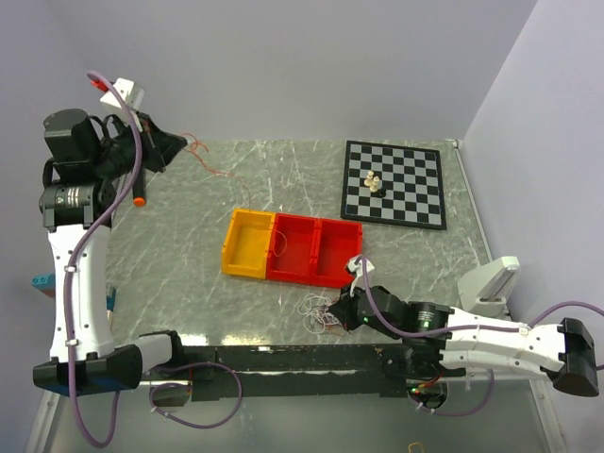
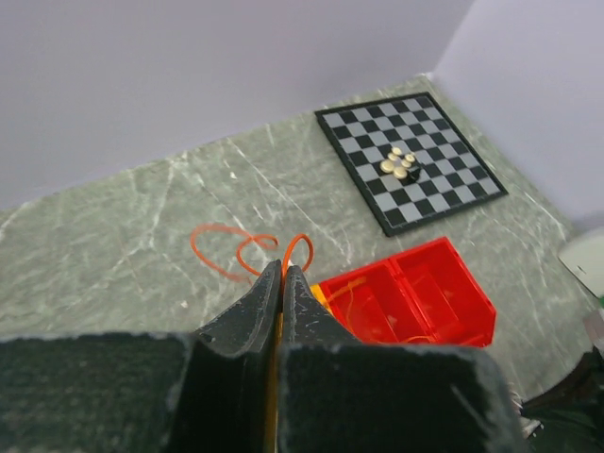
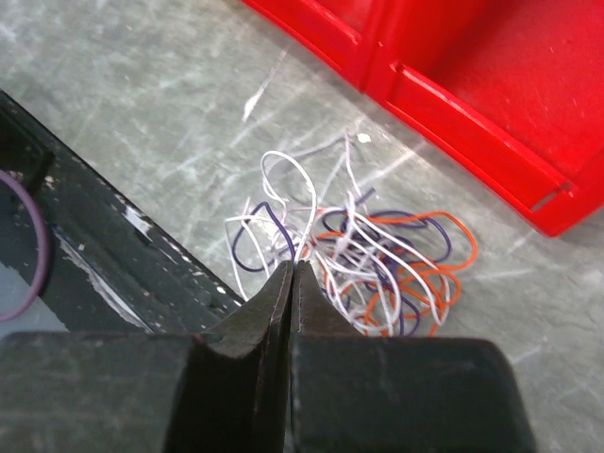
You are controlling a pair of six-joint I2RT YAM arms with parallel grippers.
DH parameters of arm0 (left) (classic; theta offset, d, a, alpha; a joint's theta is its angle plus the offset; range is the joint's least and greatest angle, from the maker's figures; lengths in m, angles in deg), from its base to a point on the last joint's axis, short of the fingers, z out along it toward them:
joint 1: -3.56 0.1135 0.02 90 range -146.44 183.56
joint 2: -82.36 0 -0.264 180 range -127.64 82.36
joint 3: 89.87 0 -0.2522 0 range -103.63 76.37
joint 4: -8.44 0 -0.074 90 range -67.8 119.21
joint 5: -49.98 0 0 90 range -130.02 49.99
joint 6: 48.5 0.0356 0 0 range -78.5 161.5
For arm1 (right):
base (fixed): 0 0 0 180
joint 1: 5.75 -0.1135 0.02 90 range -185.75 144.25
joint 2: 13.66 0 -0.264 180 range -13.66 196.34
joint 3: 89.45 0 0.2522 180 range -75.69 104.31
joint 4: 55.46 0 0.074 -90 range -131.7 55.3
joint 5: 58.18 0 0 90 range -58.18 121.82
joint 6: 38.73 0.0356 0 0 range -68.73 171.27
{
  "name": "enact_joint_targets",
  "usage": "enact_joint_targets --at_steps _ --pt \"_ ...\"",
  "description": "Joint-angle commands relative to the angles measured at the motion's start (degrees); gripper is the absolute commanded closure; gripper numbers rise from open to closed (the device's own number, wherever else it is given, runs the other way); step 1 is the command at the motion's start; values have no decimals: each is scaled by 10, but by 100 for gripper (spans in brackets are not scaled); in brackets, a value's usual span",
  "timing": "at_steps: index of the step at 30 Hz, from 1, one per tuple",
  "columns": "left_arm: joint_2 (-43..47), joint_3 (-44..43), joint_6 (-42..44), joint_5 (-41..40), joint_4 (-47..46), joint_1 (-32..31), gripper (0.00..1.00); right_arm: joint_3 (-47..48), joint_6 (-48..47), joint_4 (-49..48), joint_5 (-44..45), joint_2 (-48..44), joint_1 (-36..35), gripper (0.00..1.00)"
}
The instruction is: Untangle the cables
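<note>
A clump of thin white, purple and orange cables [image 3: 377, 260] lies on the marble table just in front of the red bin; it also shows in the top view as the clump [image 1: 317, 316]. My right gripper [image 3: 293, 268] is low over the clump's right side, shut, with a white cable running into its tips. It sits at the near table edge as the right gripper [image 1: 333, 308]. Far back left, my left gripper [image 2: 283, 269] is shut on a separate orange cable [image 2: 223, 253], whose loops hang in the air. The top view shows that left gripper [image 1: 180, 143] and its orange cable [image 1: 211, 164].
A yellow bin [image 1: 248, 243] joins a two-compartment red bin [image 1: 314, 250] mid-table; an orange strand lies in the red bin [image 2: 406, 302]. A chessboard [image 1: 394, 182] with a small pile of pieces [image 1: 374, 181] sits at the back right. A black rail [image 1: 283, 357] runs along the near edge.
</note>
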Motion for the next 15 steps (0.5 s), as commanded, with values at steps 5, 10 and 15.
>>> enact_joint_targets --at_steps 5,10,15 --pt "26 52 30 32 -26 -20 99 37 -12 -37 3 5 -7 100" --pt "21 104 43 20 -39 -36 99 43 -14 -36 5 7 -7 100" --pt "16 107 44 21 -40 -48 99 45 -15 -36 5 9 -7 100"
